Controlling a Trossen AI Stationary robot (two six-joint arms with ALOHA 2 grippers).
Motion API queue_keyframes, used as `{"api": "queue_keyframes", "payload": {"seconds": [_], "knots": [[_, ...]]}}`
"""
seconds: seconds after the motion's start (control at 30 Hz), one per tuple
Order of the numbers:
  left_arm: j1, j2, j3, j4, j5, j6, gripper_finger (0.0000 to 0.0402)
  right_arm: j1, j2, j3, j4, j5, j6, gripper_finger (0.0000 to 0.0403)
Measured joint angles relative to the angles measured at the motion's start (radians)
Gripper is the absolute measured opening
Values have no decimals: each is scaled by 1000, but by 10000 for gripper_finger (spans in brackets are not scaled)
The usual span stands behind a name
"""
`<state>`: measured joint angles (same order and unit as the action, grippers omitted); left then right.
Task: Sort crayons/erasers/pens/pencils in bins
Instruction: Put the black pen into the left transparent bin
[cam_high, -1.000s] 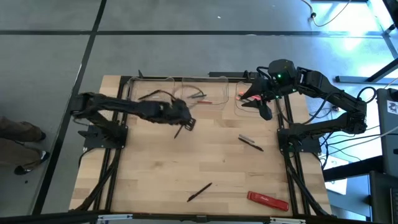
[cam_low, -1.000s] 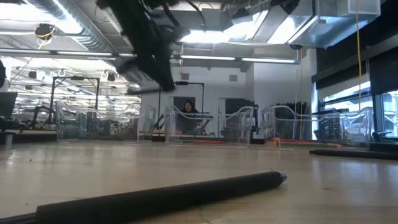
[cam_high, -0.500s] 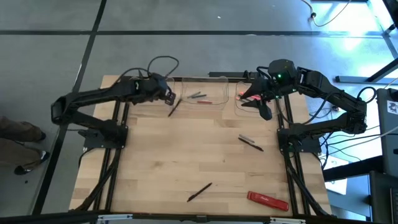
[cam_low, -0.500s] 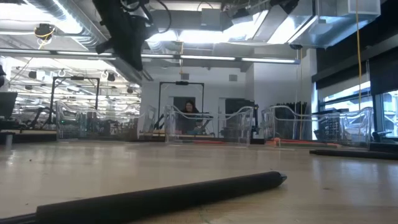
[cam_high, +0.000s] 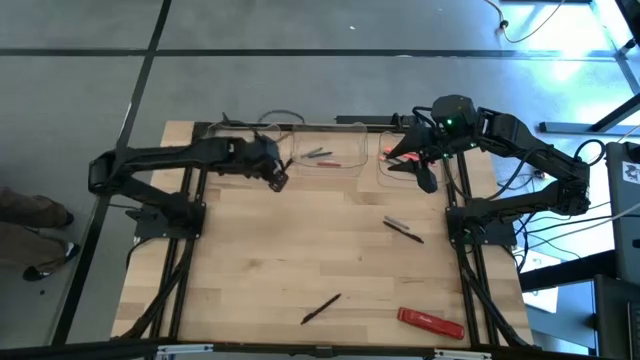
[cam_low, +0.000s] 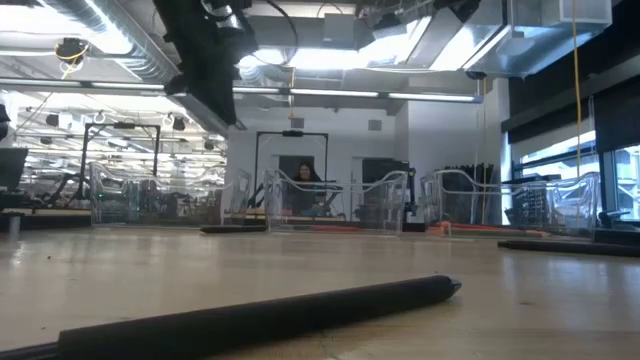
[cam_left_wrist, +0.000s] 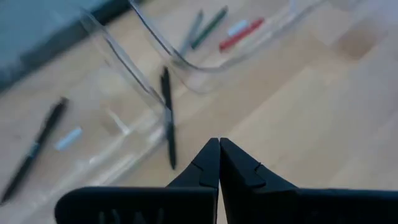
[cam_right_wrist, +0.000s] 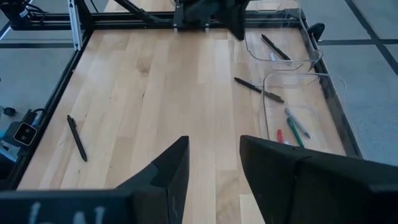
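The left gripper (cam_high: 277, 180) hung over the table (cam_high: 300, 250) just in front of the gap between the left bin (cam_high: 240, 145) and the middle bin (cam_high: 325, 150), its two dark fingers (cam_left_wrist: 208, 165) pressed tip to tip with nothing between them. Just beyond those tips, in the left wrist view, a black pen (cam_left_wrist: 168, 115) lay on the wood against the outer wall of the left bin, apart from the gripper. Another black pen (cam_left_wrist: 34, 149) and a small pale stick (cam_left_wrist: 67, 138) lay inside that clear tub. The middle bin held a green stick (cam_left_wrist: 210, 27), a grey one (cam_left_wrist: 193, 31) and a red one (cam_left_wrist: 239, 34). The right gripper (cam_high: 425, 172) hovered over the right bin (cam_high: 410, 160) at the table's far right, its fingers (cam_right_wrist: 171, 168) partly open and empty. On the open wood lay more thin black pens: one near the front edge (cam_high: 321, 308) and one to the right of centre (cam_high: 408, 233), with a short grey stick (cam_high: 394, 222) just beside the latter. A flat red bar (cam_high: 432, 321) lay near the front right corner. In the low view a long dark pen (cam_low: 260, 315) stretched across the foreground.
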<state>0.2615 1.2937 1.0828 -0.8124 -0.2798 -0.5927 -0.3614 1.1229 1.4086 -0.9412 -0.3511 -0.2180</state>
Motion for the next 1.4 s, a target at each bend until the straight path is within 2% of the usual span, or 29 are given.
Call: {"api": "queue_keyframes", "payload": {"seconds": [0.2, 0.33, 0.7, 0.93, 1.07, 1.4], "knots": [[-53, 107, 0, -55, 20, -58, 0, 0, 0, 0, 0, 0, 0, 145], [-37, 181, 0, -67, 106, -59, 0, 0, 0, 0, 0, 0, 0, 145], [-30, 406, 0, -44, 115, -96, 0, 0, 0, 0, -2, 0, 0, 145], [1, 422, 0, -34, 114, -133, 10, 0, 0, 0, -2, 0, 0, 145], [26, 422, 0, -35, 143, -136, 31, 0, 0, 0, -2, 0, 0, 145], [68, 422, 0, -41, 121, -82, 85, 0, 0, 0, -2, 0, 0, 145]]}}
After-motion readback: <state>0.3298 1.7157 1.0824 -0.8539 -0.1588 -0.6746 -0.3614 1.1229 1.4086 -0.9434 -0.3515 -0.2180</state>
